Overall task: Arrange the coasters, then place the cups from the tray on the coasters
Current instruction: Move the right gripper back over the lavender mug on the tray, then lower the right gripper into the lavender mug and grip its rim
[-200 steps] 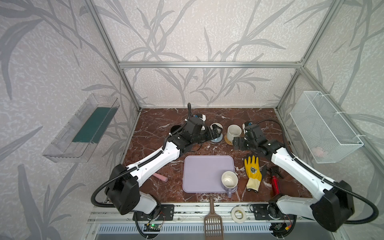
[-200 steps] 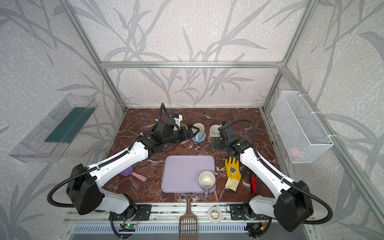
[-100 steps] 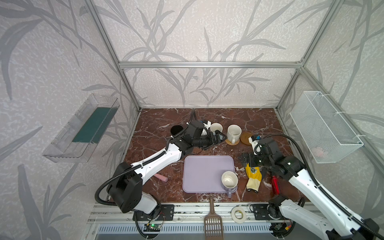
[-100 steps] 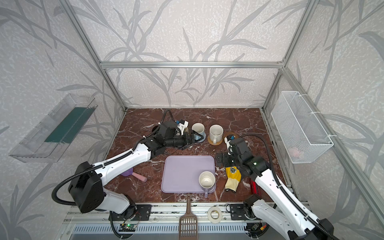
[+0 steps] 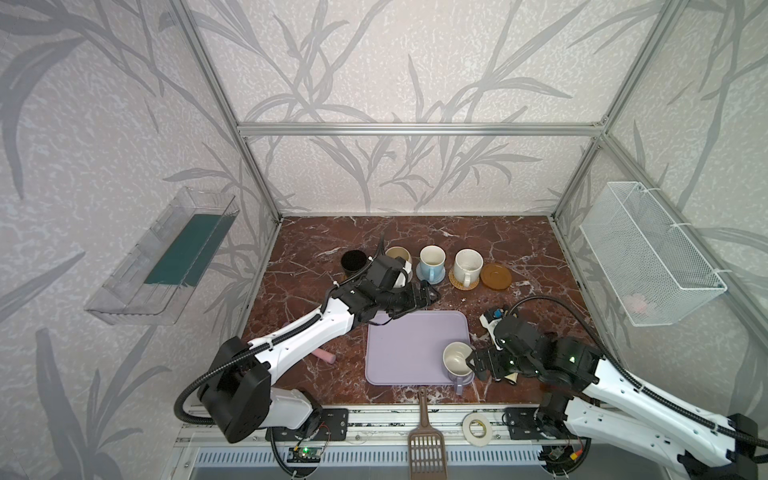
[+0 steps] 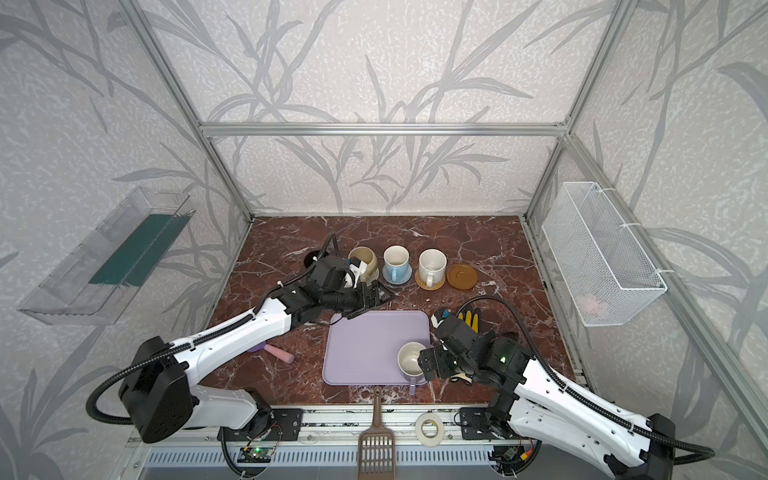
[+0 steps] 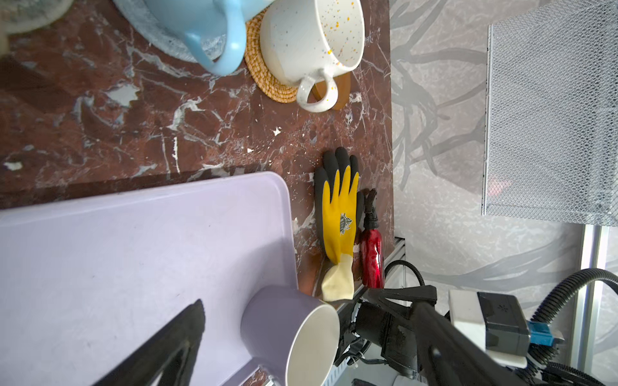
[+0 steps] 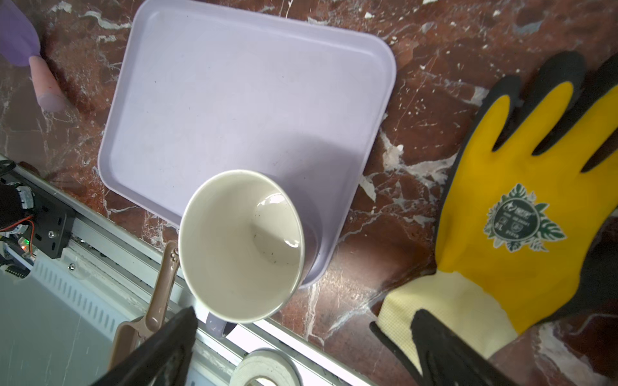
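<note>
The lavender tray [image 5: 407, 349] [image 6: 365, 349] holds one lavender-grey cup [image 5: 456, 360] [image 8: 240, 244] at its front right corner. Along the back stand a black cup [image 5: 354, 261], a beige cup [image 6: 363, 257], a light blue cup [image 5: 432, 259] on a grey-blue coaster [image 5: 439, 277] and a cream-white cup [image 5: 467, 264] on a rattan coaster [image 7: 264, 80]. An amber coaster [image 5: 496, 276] lies bare to their right. My left gripper [image 5: 419, 297] hangs open and empty over the tray's back edge. My right gripper [image 5: 473, 365] [image 8: 301, 334] is open just right of the lavender-grey cup, not around it.
A yellow and black glove [image 8: 518, 200] and a red bottle [image 7: 371, 257] lie right of the tray, under the right arm. A pink-handled tool [image 5: 324, 355] lies left of the tray. A tape roll [image 5: 478, 428] and brown scoop [image 5: 426, 440] sit on the front rail.
The right arm has pulled back from the back row to the front right, beside the lavender-grey cup. The left arm has drawn back from the cups toward the tray's back edge.
</note>
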Controlling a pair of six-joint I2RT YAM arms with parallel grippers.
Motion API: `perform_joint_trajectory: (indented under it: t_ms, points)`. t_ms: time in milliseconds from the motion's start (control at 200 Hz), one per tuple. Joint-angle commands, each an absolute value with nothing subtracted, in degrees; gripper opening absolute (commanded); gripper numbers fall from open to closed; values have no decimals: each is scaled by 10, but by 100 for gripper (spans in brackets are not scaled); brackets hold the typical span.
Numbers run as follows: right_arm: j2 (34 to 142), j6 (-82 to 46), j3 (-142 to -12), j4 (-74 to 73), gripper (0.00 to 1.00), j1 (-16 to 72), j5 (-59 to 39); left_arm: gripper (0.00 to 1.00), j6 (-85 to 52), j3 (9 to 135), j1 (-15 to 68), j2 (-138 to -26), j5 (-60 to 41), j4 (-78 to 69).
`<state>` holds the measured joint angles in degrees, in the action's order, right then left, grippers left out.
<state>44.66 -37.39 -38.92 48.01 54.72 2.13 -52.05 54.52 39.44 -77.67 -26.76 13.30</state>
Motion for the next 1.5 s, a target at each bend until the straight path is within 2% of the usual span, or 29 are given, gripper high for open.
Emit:
perform_joint_trajectory:
  t_ms: [0, 330, 595, 705, 960, 1130, 1280, 1355, 1495]
  points:
    - [451, -430, -380, 488, 99, 591, 55, 99, -512, 523, 398, -749, -261, 159]
    - [504, -496, -364, 433, 99, 695, 100, 99, -529, 459, 400, -704, -252, 162]
    - [573, -545, -355, 404, 100, 747, 137, 99, -544, 430, 404, -687, -277, 168]
    - [594, -566, -355, 402, 97, 764, 158, 99, -549, 419, 405, -681, -287, 169]
    - [640, -579, -347, 369, 74, 764, 157, 99, -562, 398, 409, -671, -293, 166]
    - [656, -593, -347, 381, 51, 765, 179, 99, -567, 394, 412, -666, -289, 164]
    - [650, -595, -341, 373, 39, 768, 187, 99, -576, 392, 412, -668, -291, 150]
    - [647, -594, -343, 371, 36, 769, 191, 99, -594, 381, 413, -671, -306, 111]
    - [639, -590, -344, 370, 22, 772, 196, 99, -605, 377, 416, -678, -310, 90]
